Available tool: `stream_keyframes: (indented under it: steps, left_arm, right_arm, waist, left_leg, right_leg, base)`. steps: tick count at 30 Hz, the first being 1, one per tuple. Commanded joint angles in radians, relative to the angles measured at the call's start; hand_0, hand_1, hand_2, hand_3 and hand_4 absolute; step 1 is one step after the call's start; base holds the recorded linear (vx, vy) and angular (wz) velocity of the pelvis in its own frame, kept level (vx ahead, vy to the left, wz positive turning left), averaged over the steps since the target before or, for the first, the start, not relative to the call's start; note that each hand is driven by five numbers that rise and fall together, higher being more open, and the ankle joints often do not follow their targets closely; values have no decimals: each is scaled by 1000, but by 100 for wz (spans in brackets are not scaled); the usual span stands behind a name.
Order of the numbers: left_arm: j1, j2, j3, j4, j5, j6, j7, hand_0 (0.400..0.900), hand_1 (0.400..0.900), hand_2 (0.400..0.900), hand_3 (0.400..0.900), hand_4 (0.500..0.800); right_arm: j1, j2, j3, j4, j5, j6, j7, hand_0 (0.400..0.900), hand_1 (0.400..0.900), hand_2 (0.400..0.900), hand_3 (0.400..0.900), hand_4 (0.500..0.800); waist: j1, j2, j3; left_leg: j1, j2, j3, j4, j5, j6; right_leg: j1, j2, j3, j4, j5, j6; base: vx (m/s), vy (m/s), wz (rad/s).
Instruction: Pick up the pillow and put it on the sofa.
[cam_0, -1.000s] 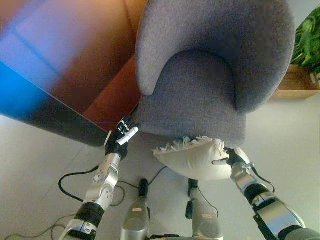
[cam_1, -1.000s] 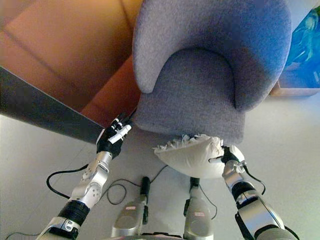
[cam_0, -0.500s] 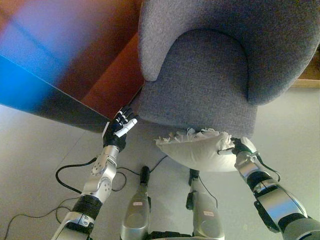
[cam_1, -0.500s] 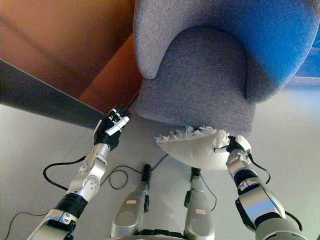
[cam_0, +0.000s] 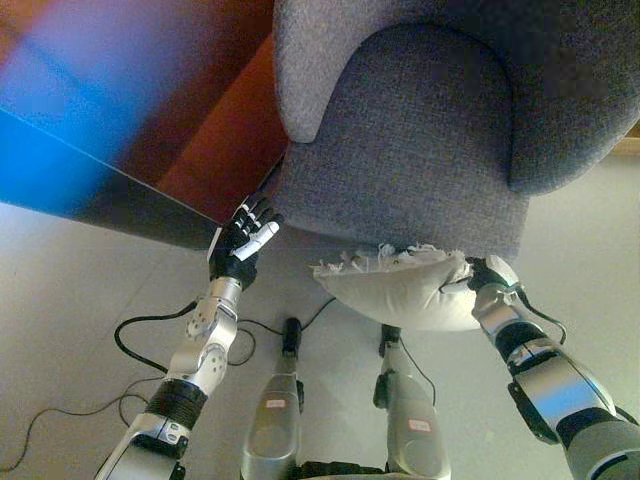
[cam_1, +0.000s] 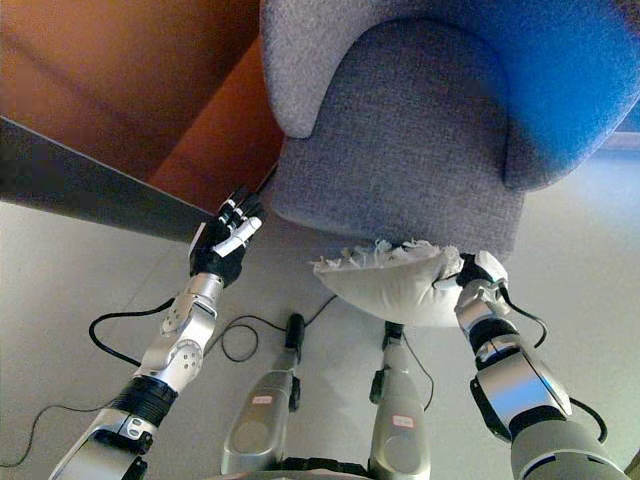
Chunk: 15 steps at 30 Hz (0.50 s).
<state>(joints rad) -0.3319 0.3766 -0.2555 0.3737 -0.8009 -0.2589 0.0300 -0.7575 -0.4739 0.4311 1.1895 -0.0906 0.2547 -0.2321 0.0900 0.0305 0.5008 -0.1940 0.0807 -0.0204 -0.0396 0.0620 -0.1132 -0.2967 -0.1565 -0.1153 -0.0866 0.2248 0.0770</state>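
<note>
While its right hand (cam_0: 487, 283) is open at a fringed white pillow (cam_0: 390, 285) before the grey upholstered sofa (cam_0: 420, 130), the left hand (cam_0: 240, 243) hangs beside it, fingers straight.

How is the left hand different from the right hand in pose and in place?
The left hand has straight fingers and holds nothing; the right hand is open at the white pillow's edge. The left hand is raised beside the grey sofa's front left corner; the right hand is below its front right edge. Both are dark with white thumbs.
</note>
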Motion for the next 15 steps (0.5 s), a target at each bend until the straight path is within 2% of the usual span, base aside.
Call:
stream_keyframes:
  steps: [1, 14, 15]
  left_arm:
    - [-99, 59, -11, -133, -12, -128, -13, 900, 900, 900, 900, 800]
    - [-155, 48, -30, -143, -11, -153, 6, 900, 900, 900, 900, 800]
    - [-156, 50, -31, -145, -13, -156, 6, 900, 900, 900, 900, 800]
  right_arm:
    - [-159, -120, 99, 20, -34, -21, -2, 900, 900, 900, 900, 800]
    - [-268, -143, 147, 34, -38, -24, 59, 900, 900, 900, 900, 800]
    - [-272, -146, 149, 33, -39, -22, 62, 865, 865, 865, 865, 779]
  waist:
    - [18, 0, 19]
    - [14, 18, 19]
    - [14, 20, 19]
  left_leg:
    - [-102, -43, -37, 114, -39, 25]
    - [-196, -65, -36, 139, -36, 28]
    - [-201, -67, -37, 139, -35, 29]
  right_leg:
    - [9, -82, 65, 42, -30, 118]
    - [-97, -93, 54, 58, -12, 118]
    - [-102, -93, 54, 59, -12, 118]
  base:
    - [-33, 11, 0]
    - [-17, 8, 0]
    - [0, 0, 0]
